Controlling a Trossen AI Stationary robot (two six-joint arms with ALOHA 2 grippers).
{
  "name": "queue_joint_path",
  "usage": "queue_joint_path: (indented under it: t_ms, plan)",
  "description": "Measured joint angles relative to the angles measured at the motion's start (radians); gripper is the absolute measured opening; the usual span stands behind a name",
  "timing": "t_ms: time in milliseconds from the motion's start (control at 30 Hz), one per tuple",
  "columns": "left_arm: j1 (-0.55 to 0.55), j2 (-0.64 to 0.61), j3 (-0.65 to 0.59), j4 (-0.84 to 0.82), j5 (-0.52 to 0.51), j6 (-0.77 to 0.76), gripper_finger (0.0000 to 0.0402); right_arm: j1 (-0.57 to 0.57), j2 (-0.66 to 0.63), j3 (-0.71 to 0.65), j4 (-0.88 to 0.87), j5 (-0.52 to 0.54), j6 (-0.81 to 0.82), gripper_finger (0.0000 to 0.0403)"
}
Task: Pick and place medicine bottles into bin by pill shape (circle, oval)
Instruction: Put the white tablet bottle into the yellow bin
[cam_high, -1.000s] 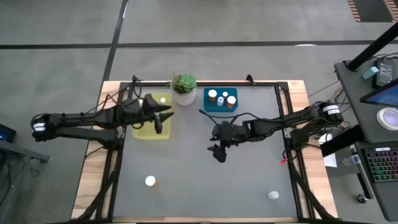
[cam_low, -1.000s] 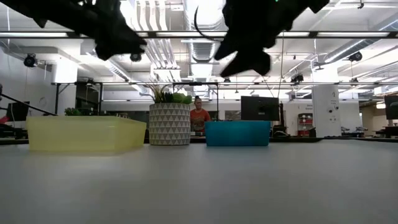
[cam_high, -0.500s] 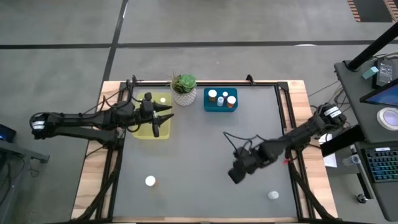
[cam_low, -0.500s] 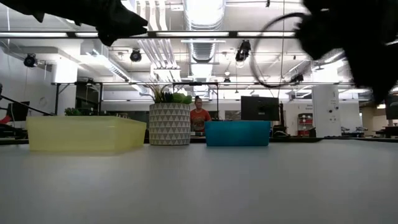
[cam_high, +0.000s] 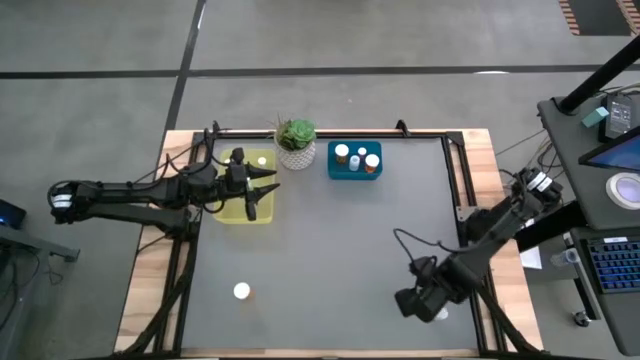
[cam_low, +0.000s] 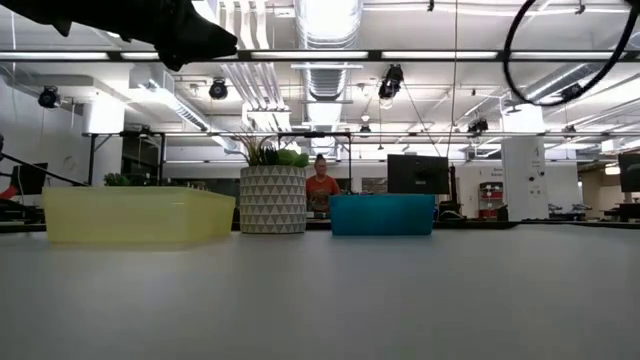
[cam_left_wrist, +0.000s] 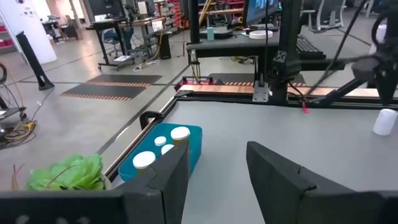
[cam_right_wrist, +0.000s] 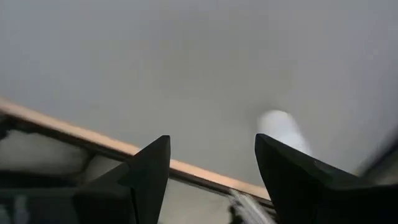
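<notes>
My left gripper (cam_high: 262, 190) (cam_left_wrist: 214, 180) is open and empty, above the yellow bin (cam_high: 240, 205). One white-capped bottle (cam_high: 262, 160) lies in that bin. My right gripper (cam_high: 412, 300) (cam_right_wrist: 214, 180) is open and empty, low near the table's near right corner. It is close beside a white bottle (cam_high: 441, 314) (cam_right_wrist: 283, 130), which lies beyond its fingertips. Another bottle (cam_high: 241, 291) stands on the table at the near left. The blue bin (cam_high: 355, 160) (cam_left_wrist: 165, 149) holds four bottles.
A white-potted green plant (cam_high: 296, 143) (cam_low: 272, 198) stands between the yellow bin (cam_low: 135, 215) and the blue bin (cam_low: 382, 213) at the far edge. A person (cam_low: 321, 188) shows in the room beyond the table. The wooden table edge (cam_right_wrist: 74, 140) runs close to my right gripper.
My right gripper has gone from the table's middle toward the near right corner and the white bottle there. It has passed out of the low view and stays open.
</notes>
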Motion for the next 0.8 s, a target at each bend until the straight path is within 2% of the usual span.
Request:
queue_joint_path:
  t_ms: [100,200,600,800]
  plan:
    - [0.000,-0.002,0.000,0.000,0.000,0.003,0.0144,0.045,0.000,0.060,-0.118,0.002,0.051,0.0226]
    - [0.000,-0.002,0.000,-0.001,0.000,0.002,0.0144,0.087,0.000,0.094,-0.158,0.001,0.111,0.0230]
    - [0.000,-0.001,0.000,-0.001,0.000,0.001,0.0144,0.233,0.003,0.074,-0.128,0.004,0.327,0.0305]
    - [0.000,0.001,0.000,-0.001,0.000,-0.001,0.0144,0.267,0.003,0.041,-0.115,0.014,0.389,0.0317]
